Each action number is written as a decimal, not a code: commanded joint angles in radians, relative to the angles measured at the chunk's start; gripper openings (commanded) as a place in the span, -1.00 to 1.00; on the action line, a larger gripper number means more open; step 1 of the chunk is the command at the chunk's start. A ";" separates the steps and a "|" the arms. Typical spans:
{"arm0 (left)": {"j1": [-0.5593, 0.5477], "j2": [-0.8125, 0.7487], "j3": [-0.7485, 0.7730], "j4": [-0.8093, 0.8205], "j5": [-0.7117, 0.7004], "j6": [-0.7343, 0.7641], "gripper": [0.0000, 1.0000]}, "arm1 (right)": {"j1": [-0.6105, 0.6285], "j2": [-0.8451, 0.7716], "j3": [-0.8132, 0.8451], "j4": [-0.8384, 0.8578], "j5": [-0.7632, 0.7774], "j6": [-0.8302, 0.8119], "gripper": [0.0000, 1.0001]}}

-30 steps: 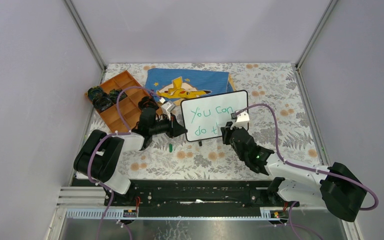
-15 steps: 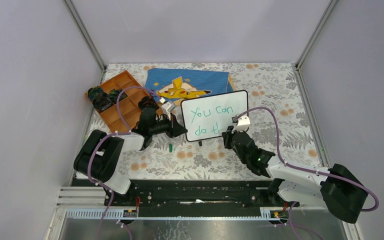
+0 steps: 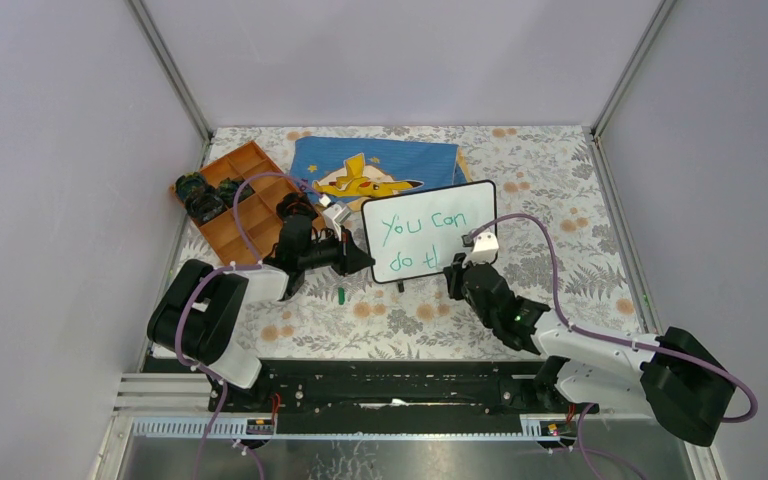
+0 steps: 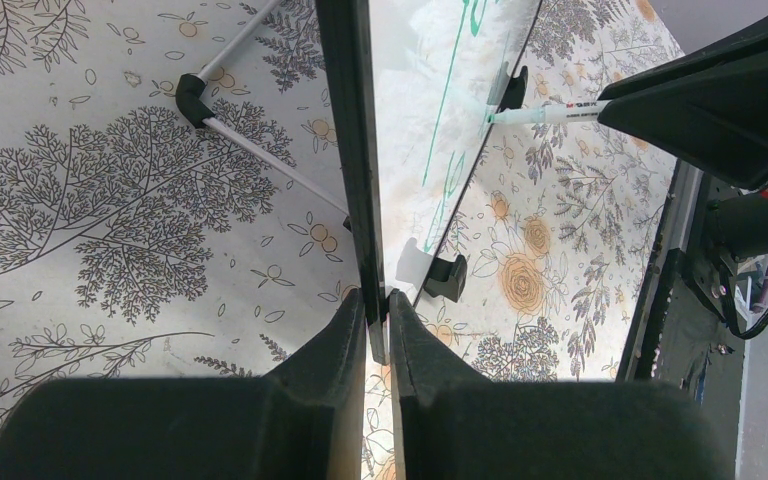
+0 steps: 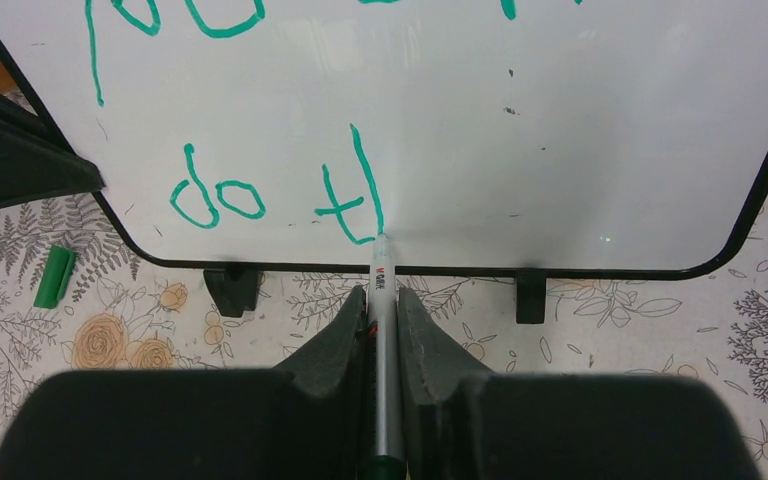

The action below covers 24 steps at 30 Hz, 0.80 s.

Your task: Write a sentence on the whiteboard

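The whiteboard (image 3: 428,230) stands tilted up on its black feet in the middle of the table. Green marker words of the sentence (image 3: 415,228) read "You can" with "do t" and a tall stroke below. My left gripper (image 3: 364,262) (image 4: 375,300) is shut on the whiteboard's (image 4: 410,150) black frame at its lower left corner. My right gripper (image 3: 457,266) (image 5: 382,292) is shut on a silver marker (image 5: 380,330), also seen in the left wrist view as the marker (image 4: 550,112). Its tip touches the whiteboard (image 5: 560,120) at the foot of the tall stroke after the "t" (image 5: 345,205).
A green marker cap (image 3: 341,294) (image 5: 55,276) lies on the floral tablecloth near the board's left foot. An orange compartment tray (image 3: 240,195) with dark parts sits at back left. A blue Pikachu cloth (image 3: 375,165) lies behind the board. Grey walls enclose the table.
My right gripper has slid down the board a little with the marker, lengthening the tall green stroke after the "t". The left gripper and the board have stayed put.
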 commanded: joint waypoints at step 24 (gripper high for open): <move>-0.014 0.005 0.016 -0.029 -0.029 0.042 -0.68 | -0.048 0.017 0.106 0.007 0.095 -0.053 -1.00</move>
